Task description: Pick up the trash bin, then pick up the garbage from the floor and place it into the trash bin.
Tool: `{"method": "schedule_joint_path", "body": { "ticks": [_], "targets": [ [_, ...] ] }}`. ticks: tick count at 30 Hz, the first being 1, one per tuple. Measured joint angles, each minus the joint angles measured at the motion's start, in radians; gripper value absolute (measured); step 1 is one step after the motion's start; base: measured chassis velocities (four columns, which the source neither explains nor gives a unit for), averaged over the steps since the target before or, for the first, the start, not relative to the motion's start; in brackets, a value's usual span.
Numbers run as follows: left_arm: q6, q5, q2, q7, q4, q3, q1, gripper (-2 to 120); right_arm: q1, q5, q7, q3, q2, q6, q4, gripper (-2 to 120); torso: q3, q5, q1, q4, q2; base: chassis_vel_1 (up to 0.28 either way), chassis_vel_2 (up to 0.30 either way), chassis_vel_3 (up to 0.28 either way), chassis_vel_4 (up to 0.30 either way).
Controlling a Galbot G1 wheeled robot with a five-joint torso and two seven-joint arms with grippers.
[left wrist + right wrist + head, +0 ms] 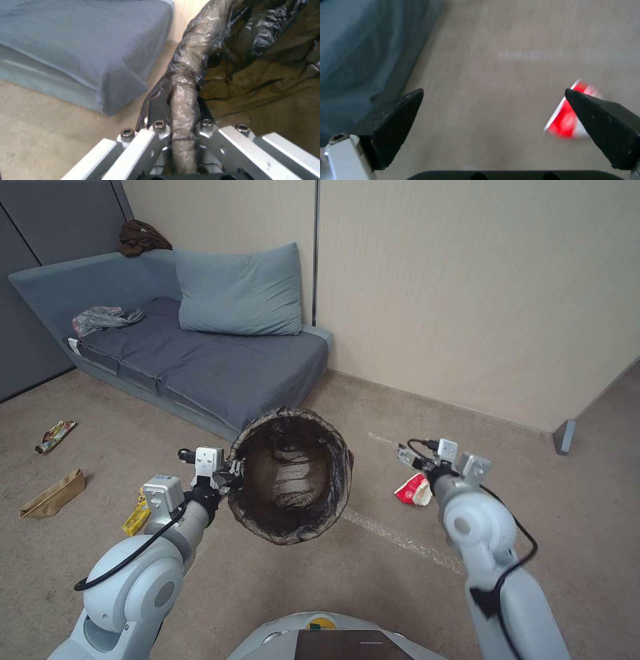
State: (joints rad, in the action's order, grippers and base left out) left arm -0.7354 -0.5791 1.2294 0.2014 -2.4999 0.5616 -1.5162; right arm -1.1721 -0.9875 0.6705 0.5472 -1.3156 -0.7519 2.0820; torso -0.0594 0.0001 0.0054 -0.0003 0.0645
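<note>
Dark liner: a crinkled brown-black bag covers the trash bin [291, 475], mouth tipped toward the camera, held off the floor just in front of the sofa [200, 360].
Left gripper [181, 117]: clamped on the bin's bagged rim.
Right gripper [493, 112]: fingers spread wide, above the carpet.
Red-and-white wrapper [413, 490]: on the carpet, right of the bin, by the right gripper.
Yellow wrapper [137, 513]: left of the bin.

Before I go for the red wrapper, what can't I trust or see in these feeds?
- Head view: red wrapper partly hidden behind right gripper.
- Right wrist view: the wrapper is motion-blurred, print unreadable.
- Head view: bin covers floor behind it.
- Left wrist view: left gripper clamps the bagged rim; pads hidden.
</note>
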Motion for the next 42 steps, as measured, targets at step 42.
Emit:
{"method": "schedule_joint_path", "body": {
  "ticks": [42],
  "targets": [
    [0.0, 0.03, 0.021, -0.02, 0.0, -0.002, -0.01, 0, 0.242, 0.206, -0.067, 0.004, -0.046, 0.037, -0.684, 100, 0.0, 0.0, 0.0, -0.0002, 0.0, 0.0, 0.0, 0.0, 0.0]
  ]
}}
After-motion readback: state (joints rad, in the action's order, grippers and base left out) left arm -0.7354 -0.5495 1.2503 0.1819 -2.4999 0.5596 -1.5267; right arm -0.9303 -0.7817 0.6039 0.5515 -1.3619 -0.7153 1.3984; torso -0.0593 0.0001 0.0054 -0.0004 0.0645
